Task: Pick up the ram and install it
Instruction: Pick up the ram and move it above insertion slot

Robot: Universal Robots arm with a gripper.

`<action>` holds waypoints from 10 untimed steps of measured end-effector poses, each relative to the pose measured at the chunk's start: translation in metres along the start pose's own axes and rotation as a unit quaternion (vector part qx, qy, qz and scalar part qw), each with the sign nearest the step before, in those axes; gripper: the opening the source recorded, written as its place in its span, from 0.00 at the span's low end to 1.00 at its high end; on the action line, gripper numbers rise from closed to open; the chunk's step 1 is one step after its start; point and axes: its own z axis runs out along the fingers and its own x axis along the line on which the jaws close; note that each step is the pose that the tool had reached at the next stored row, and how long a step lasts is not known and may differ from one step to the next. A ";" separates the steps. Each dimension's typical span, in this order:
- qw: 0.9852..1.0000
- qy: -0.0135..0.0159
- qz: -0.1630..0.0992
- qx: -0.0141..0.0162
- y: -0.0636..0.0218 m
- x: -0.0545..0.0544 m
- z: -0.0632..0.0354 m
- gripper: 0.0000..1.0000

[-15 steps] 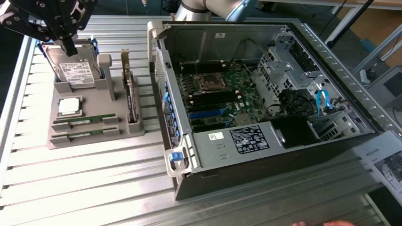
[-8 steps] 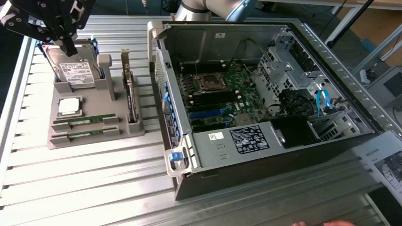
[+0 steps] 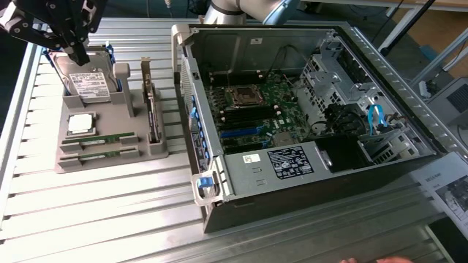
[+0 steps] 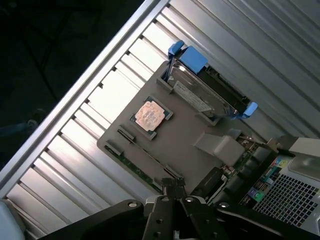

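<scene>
step in hand: approach to the pick, with neither stick lifted yet. nearest the camera in the exterior view, the nearer ram stick (image 3: 97,155) and the farther ram stick (image 3: 100,139) stood on edge in slots at the near end of the grey holder (image 3: 113,126). they were parallel, with long axes running from the exterior view's left to its right and one end of each pointing toward the open computer case (image 3: 234,181). beyond them lay the processor (image 3: 80,123), then the hard drive (image 3: 89,82), upright. the gripper (image 3: 79,57) hung over the hard drive, well apart from both sticks; it was fully shut, with nothing in it. judgement: the pick calls for travel to the holder's near end and a grasp set across a stick's thin faces.
</scene>
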 end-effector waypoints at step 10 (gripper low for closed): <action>0.998 0.003 -0.061 -0.001 0.0000 0.000 0.0000 0.10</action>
